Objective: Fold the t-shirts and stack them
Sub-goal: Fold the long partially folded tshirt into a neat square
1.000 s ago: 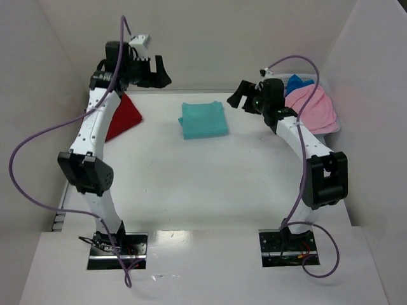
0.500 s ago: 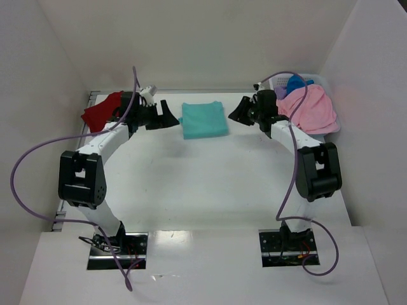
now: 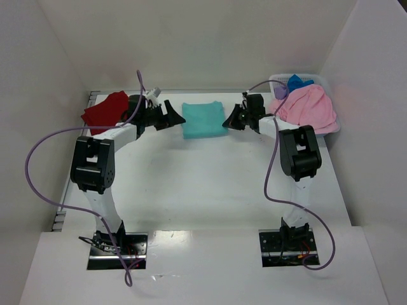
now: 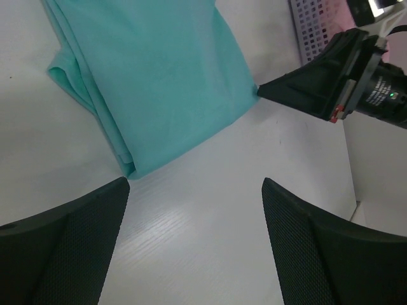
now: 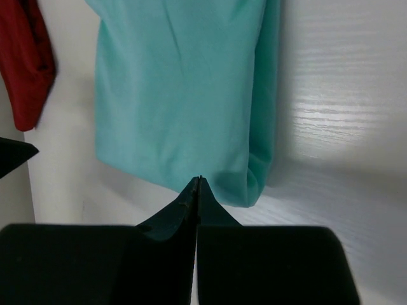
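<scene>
One folded teal t-shirt (image 3: 203, 119), one red t-shirt (image 3: 105, 111); left jaws wide, right jaws tight together.

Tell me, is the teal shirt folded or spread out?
Folded. The teal t-shirt lies as a compact rectangle; the left wrist view shows layered edges.

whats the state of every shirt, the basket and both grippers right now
teal shirt, folded, flat on the table
dark red shirt, crumpled, unfolded
basket, upright, holding shirts
pink shirt, unfolded, draped over the basket
blue shirt, bunched in the basket
purple shirt, bunched in the basket, mostly hidden
left gripper, open, holding nothing
right gripper, shut, tip at the teal shirt's edge
</scene>
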`<state>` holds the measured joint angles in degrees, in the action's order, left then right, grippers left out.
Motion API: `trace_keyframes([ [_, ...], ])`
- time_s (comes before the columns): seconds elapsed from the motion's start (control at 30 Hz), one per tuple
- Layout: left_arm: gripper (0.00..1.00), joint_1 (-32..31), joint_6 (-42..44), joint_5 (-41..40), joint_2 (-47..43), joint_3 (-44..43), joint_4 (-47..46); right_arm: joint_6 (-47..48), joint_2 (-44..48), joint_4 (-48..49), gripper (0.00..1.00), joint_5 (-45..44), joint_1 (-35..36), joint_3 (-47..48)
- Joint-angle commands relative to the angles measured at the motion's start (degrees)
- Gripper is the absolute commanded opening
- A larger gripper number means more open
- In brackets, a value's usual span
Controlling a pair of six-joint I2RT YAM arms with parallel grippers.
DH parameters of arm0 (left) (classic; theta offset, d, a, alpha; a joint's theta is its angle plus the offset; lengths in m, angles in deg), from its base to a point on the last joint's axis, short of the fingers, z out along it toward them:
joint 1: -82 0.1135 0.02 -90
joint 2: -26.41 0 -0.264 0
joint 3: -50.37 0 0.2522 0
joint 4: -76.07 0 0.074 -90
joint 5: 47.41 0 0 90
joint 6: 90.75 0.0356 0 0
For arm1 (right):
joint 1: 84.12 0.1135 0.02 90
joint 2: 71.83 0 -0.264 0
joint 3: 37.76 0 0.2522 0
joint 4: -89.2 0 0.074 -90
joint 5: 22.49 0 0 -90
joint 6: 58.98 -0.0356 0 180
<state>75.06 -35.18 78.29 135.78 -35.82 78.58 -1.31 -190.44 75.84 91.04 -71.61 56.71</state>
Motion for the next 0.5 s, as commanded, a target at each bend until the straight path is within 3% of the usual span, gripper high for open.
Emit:
trace_keyframes([
  [0.0,0.92,0.26,-0.37,0.86,0.85,-3.16,-5.10,0.35,-2.76,0.66,0.00,1.26,0.58,3.05],
  [0.37,0.97,0.26,-0.37,2.61,5.68,-7.90,-2.83,2.81,-2.61,-3.56,0.00,-1.03,0.58,5.42],
  [0.47,0.99,0.26,0.86,2.62,8.58,-12.99,1.73,2.81,0.55,-3.57,0.10,-1.03,0.58,6.13],
])
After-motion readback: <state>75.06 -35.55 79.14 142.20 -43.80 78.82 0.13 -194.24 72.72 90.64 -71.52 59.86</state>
